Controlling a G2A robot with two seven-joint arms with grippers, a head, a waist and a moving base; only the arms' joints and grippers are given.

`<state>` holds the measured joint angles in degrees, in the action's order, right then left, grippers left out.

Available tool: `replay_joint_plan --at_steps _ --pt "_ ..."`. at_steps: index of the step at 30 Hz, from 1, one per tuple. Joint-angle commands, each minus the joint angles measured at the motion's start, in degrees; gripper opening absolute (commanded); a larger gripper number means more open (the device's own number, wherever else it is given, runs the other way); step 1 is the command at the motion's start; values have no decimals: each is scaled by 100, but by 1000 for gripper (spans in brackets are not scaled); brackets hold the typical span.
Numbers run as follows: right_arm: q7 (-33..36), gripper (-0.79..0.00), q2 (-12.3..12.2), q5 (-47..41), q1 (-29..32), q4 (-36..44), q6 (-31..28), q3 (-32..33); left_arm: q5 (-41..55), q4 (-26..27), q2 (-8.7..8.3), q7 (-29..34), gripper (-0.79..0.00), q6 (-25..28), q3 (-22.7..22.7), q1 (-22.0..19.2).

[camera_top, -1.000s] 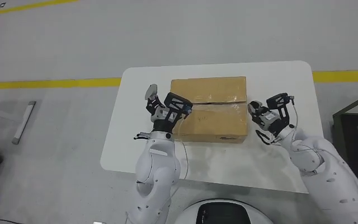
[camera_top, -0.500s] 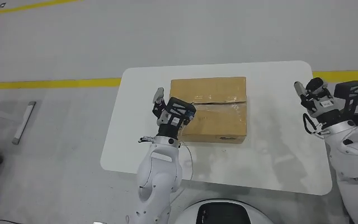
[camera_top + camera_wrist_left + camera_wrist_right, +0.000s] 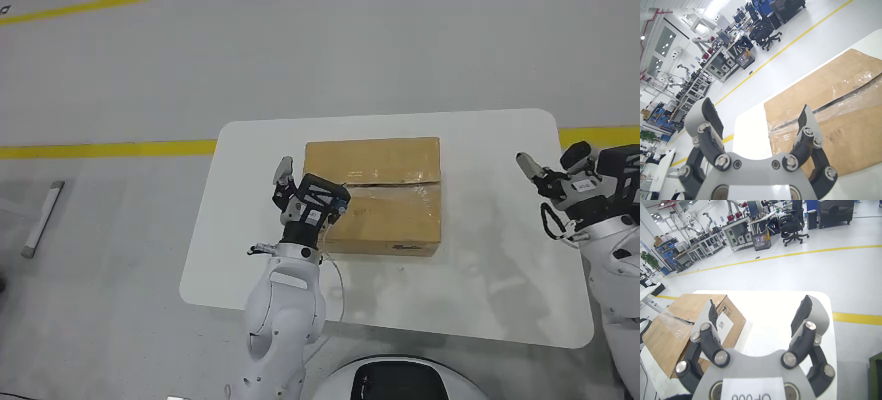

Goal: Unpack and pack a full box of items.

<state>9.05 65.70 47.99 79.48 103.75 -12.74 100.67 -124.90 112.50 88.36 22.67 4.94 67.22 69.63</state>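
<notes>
Left gripper (image 3: 758,111) is hovering at the box's (image 3: 372,160) left end, jaws wide and empty — right gripper (image 3: 760,306), likewise, is hanging above the table's (image 3: 500,280) right edge.

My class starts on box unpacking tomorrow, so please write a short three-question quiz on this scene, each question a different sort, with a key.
1. True or false: the cardboard box on the white table has its top flaps folded up.
2. Which gripper is at the box's end, by the taped seam? A. left B. right C. both
3. Fill in: both grippers are ____ and hold nothing.
Key: 1 false, the flaps lie flat under clear tape. 2 A, the left gripper; the right gripper is by the table's edge, apart from the box. 3 open.
</notes>
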Motion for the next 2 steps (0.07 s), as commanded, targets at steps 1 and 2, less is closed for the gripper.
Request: replay_joint_plan --at_steps 1,2 --pt "0 0 0 0 0 0 0 0 0 0 0 0 -1 0 0 0" --pt "0 0 0 0 0 0 0 0 0 0 0 0 0 0 0 0"
